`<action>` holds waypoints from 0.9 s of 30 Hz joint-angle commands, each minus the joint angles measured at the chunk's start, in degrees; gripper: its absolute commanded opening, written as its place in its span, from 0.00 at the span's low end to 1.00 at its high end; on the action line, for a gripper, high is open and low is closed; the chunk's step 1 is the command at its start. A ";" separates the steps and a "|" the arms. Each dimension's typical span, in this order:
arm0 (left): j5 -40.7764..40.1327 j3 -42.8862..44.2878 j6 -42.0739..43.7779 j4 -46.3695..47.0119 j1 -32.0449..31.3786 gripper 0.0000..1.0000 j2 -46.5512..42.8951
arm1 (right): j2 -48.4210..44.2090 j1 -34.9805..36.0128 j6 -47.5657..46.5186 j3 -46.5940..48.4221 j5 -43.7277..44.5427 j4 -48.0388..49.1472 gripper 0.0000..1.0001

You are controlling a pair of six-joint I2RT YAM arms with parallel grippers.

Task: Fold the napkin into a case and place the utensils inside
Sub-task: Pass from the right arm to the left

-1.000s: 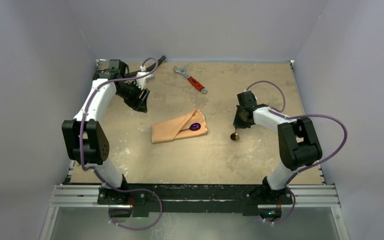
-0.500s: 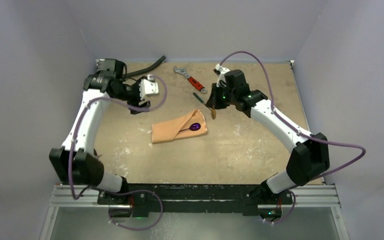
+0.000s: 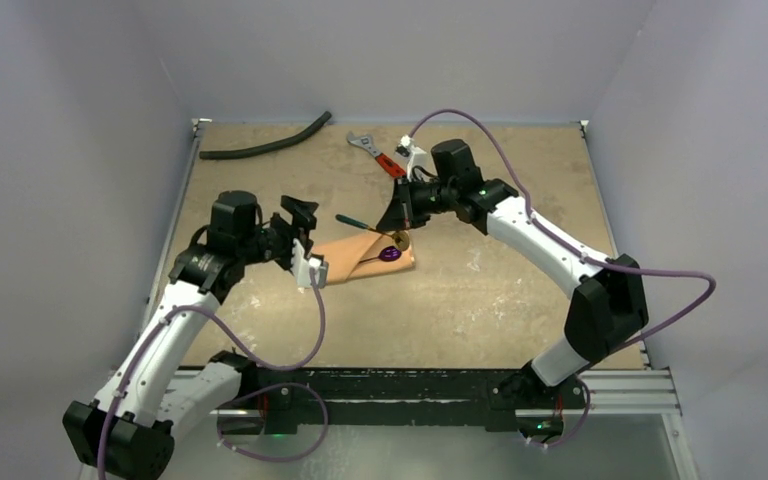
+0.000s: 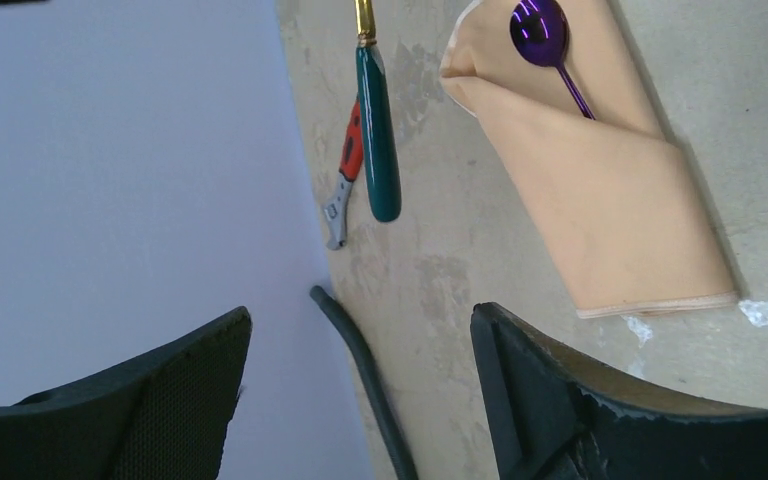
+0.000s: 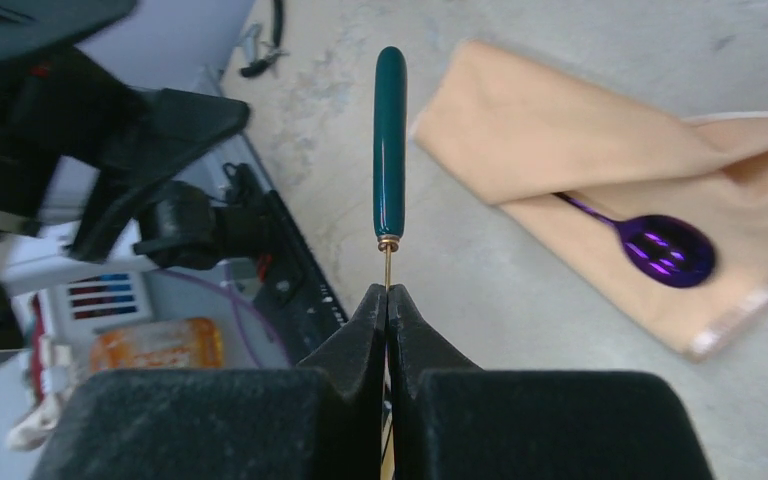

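Note:
The peach napkin (image 3: 355, 262) lies folded into a case (image 4: 600, 190) at mid-table. A purple spoon (image 3: 392, 253) sticks out of its open right end, bowl showing (image 5: 666, 249). My right gripper (image 5: 388, 292) is shut on the thin gold stem of a second utensil (image 5: 390, 140) with a teal handle. It hangs over the case's open end (image 3: 397, 218), handle pointing left. My left gripper (image 3: 310, 243) stands open and empty just off the case's left end, its fingers (image 4: 560, 400) spread wide.
A red-handled wrench (image 3: 381, 156) lies at the back, behind the right gripper. A curved black hose (image 3: 265, 141) lies along the back-left edge, also in the left wrist view (image 4: 360, 390). Grey walls close in the table's left, back and right sides.
The right arm carried its utensil from the right side of the table left to over the case's open end. The left arm swung from the back-left corner to the case's left end, its jaws widening.

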 commanded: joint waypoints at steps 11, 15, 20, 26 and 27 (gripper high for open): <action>-0.77 -11.12 7.57 22.59 -2.05 0.65 -5.26 | 2.91 1.15 21.29 -0.06 -17.11 19.91 0.00; -1.36 -9.94 6.49 21.30 -2.45 0.58 -3.57 | 3.51 1.58 25.78 -1.37 -18.69 24.79 0.00; -4.25 -8.03 3.20 22.32 -2.76 0.36 -0.74 | 4.24 2.26 26.68 -0.45 -19.52 25.43 0.00; -6.19 -2.11 -0.27 15.40 -2.93 0.00 4.03 | 5.06 2.48 26.90 -0.03 -20.29 26.25 0.00; -6.59 -1.52 -1.55 14.92 -2.96 0.00 4.38 | 5.35 2.45 26.84 -0.03 -20.39 26.02 0.00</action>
